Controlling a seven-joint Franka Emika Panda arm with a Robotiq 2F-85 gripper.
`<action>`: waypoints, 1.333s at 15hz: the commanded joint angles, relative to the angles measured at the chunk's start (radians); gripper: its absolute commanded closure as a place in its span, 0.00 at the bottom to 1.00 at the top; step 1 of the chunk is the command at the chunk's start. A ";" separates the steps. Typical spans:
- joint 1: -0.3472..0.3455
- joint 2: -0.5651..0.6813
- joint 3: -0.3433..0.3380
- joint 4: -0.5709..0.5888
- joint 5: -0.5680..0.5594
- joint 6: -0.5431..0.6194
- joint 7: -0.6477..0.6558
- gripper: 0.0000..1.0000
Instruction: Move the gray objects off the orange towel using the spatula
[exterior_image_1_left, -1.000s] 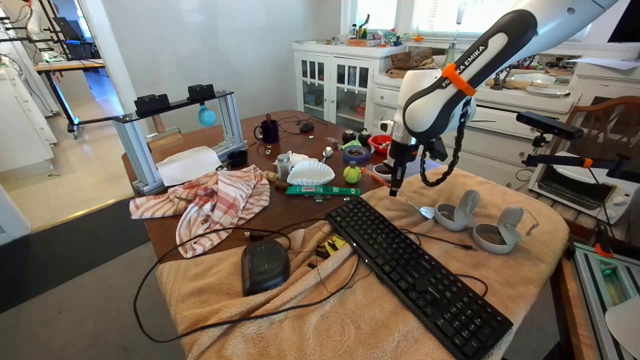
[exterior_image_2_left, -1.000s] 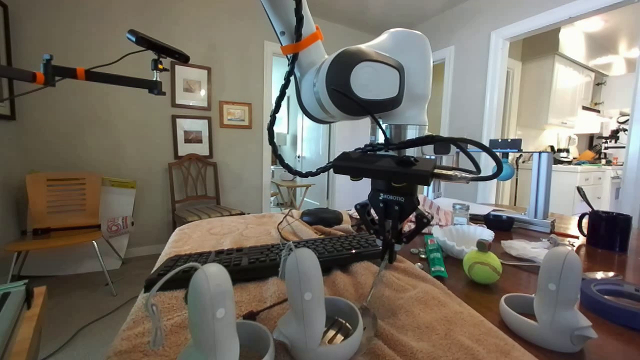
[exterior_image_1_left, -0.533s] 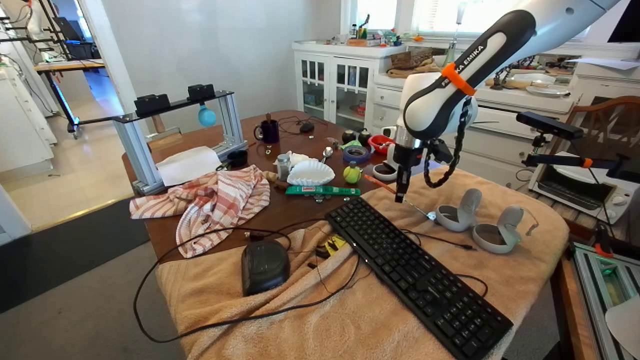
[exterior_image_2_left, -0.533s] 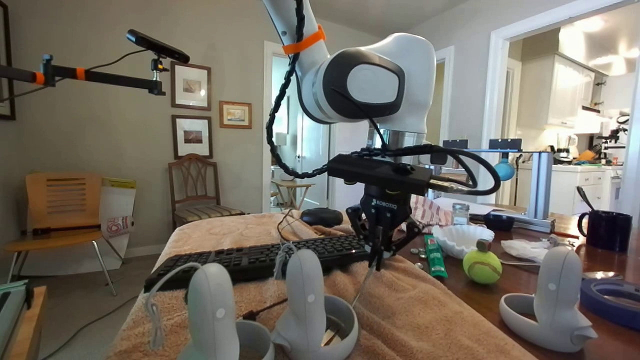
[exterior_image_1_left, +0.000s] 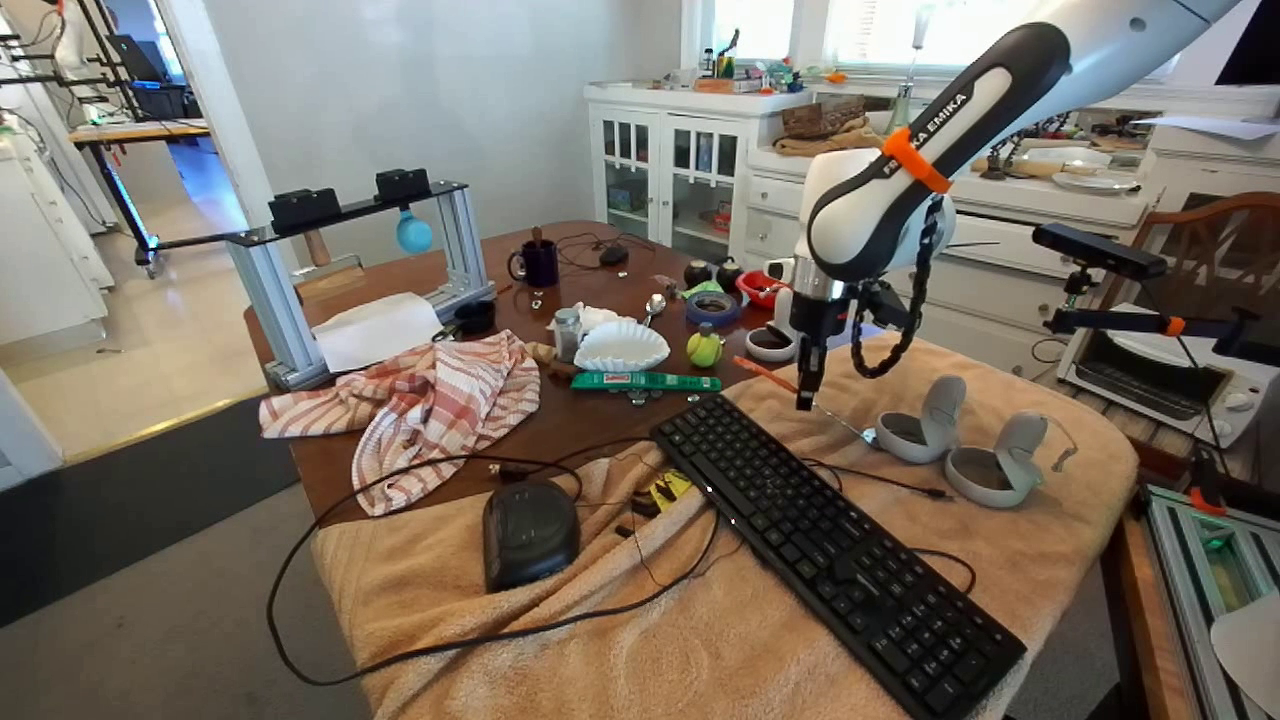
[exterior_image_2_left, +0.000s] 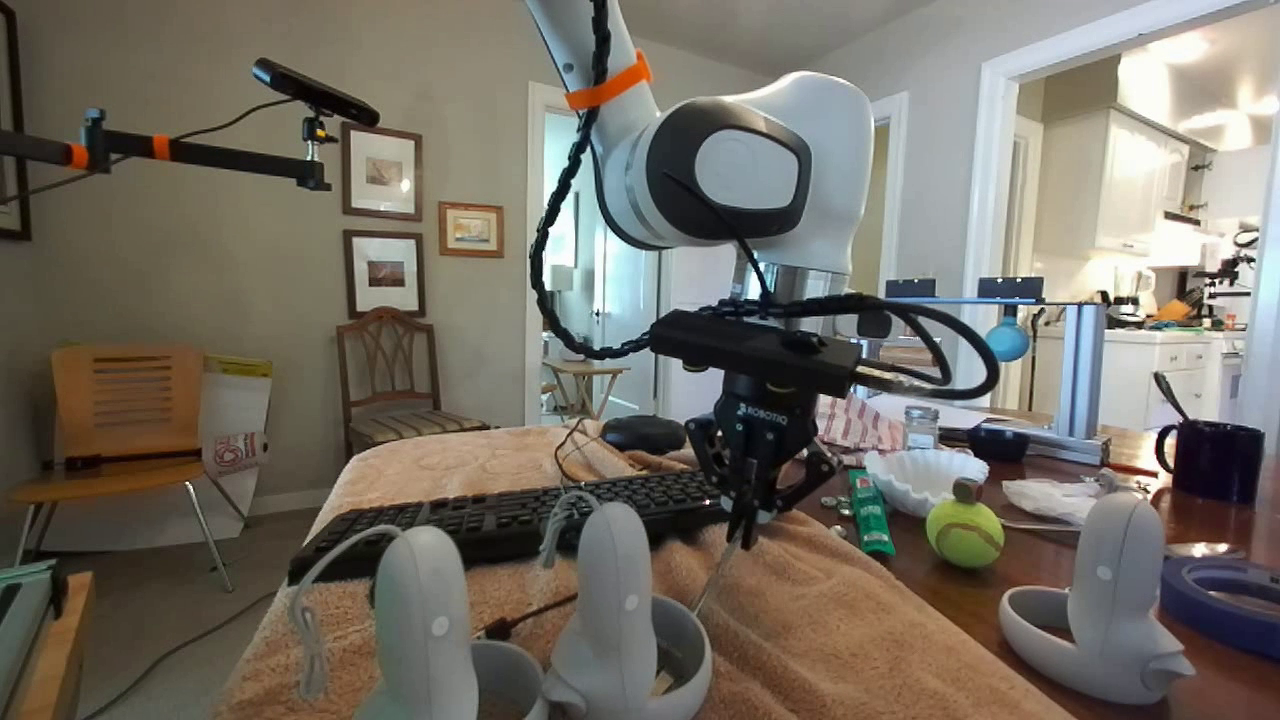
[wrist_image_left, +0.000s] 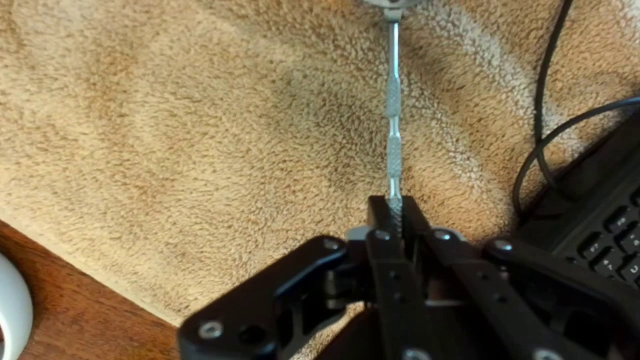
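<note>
While the spatula (wrist_image_left: 394, 107) runs up the wrist view, just right of center, to the top edge, where its far end is cut off, the gripper (wrist_image_left: 394, 206) is clamped on its metal shaft. In an exterior view, the orange handle (exterior_image_1_left: 764, 373) slants toward upper left from the gripper, and the shaft slopes down rightward toward a gray ring-shaped object (exterior_image_1_left: 938, 425) at right of center; whether the tip touches it, I cannot tell. A similar gray object (exterior_image_1_left: 1014, 468) sits just beside it, lower and farther right, and both rest on the orange towel (exterior_image_1_left: 700, 640), above a black keyboard (exterior_image_1_left: 840, 560) running diagonally from center to lower right. At lower right in an exterior view, a third gray object (exterior_image_2_left: 1110, 600) stands on the wooden table (exterior_image_2_left: 1030, 565), off the towel.
</note>
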 joint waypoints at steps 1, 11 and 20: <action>0.022 0.014 -0.026 0.004 -0.048 -0.045 0.013 0.98; 0.069 0.056 -0.058 0.050 -0.207 -0.114 0.079 0.98; 0.073 0.090 -0.060 0.132 -0.276 -0.203 0.055 0.98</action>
